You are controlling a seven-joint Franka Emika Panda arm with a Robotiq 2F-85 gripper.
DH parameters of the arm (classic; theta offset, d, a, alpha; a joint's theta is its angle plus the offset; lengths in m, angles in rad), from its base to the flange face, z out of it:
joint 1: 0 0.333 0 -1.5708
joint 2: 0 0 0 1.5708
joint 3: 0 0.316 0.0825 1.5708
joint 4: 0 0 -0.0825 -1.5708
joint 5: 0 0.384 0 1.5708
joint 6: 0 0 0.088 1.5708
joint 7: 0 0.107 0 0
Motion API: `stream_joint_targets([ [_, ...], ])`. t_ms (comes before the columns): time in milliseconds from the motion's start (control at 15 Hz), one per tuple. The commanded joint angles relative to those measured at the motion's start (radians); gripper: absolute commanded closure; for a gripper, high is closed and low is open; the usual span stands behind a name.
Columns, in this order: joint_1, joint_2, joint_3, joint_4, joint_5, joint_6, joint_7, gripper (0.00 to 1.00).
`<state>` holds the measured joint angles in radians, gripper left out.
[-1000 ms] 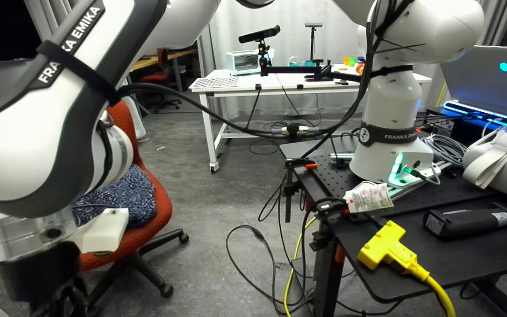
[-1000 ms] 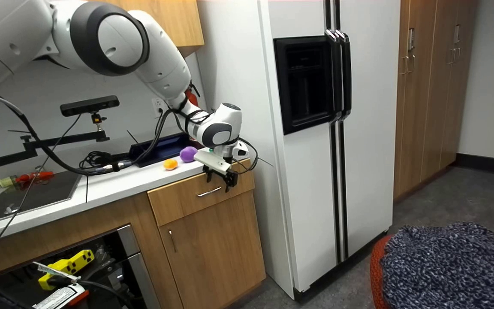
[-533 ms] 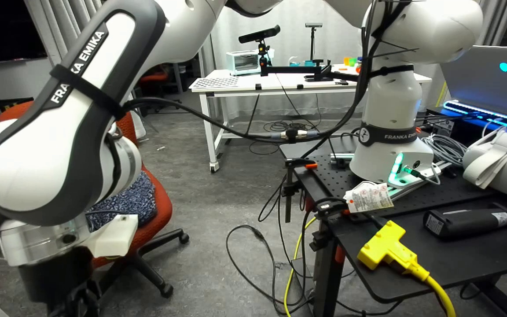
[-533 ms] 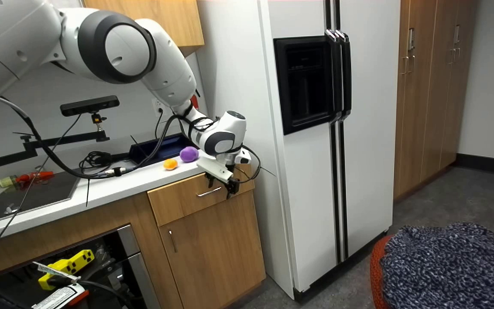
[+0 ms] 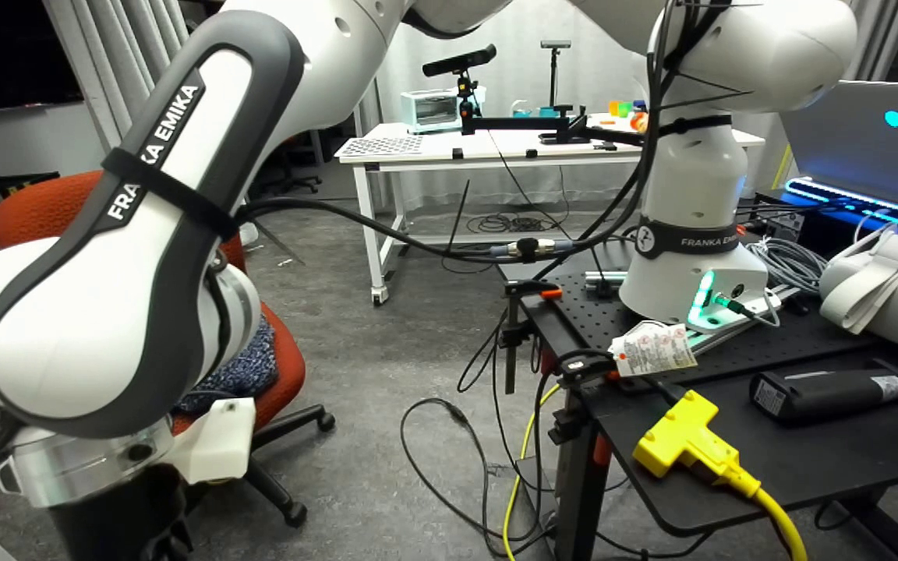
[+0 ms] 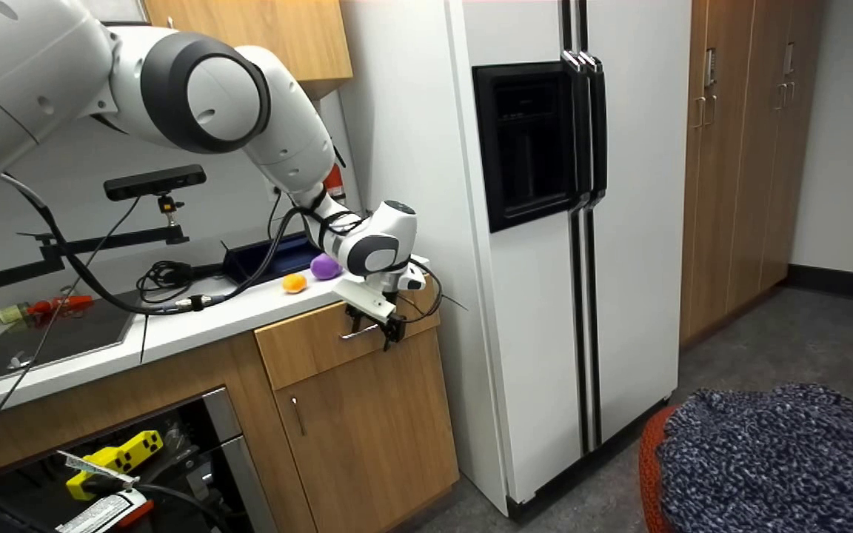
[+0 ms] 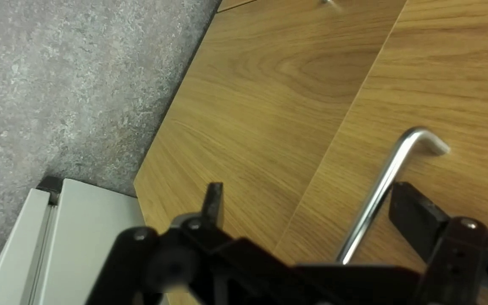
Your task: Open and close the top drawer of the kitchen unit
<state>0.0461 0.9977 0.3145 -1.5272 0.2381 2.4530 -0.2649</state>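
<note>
- The white arm [image 5: 98, 319] is wearing dark-grey edging [image 5: 276, 70] and white "EMIKA" lettering [image 5: 178, 118];
- a black strap [image 5: 168, 191] is crossing that lettering;
- a thick black cable [image 5: 293, 203] is curving alongside;
- a green light [image 5: 701, 300] is glowing at the base [image 5: 655, 288];
- the black gripper [image 7: 311, 206] is showing round screws [image 7: 469, 223].

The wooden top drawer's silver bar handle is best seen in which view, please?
The wrist view: the silver bar handle appears large, one bent end visible. An exterior view shows it small near the black gripper; elsewhere it's unseen.
</note>
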Motion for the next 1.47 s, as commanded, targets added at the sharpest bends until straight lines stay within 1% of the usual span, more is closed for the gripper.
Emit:
stream_joint_targets([
  [0,0.029,-0.015,-0.04,-0.014,-0.047,0.002,0.02,0.0],
  [200,0.05,-0.044,-0.079,-0.042,-0.087,0.004,0.052,0.0],
  [467,0.058,-0.104,-0.115,-0.118,-0.101,0.015,0.087,0.0],
  [933,0.054,-0.245,-0.161,-0.349,-0.084,0.117,0.166,0.0],
  [1200,0.073,-0.326,-0.196,-0.459,-0.086,0.184,0.243,0.0],
  [1400,0.111,-0.38,-0.248,-0.527,-0.103,0.22,0.333,0.0],
])
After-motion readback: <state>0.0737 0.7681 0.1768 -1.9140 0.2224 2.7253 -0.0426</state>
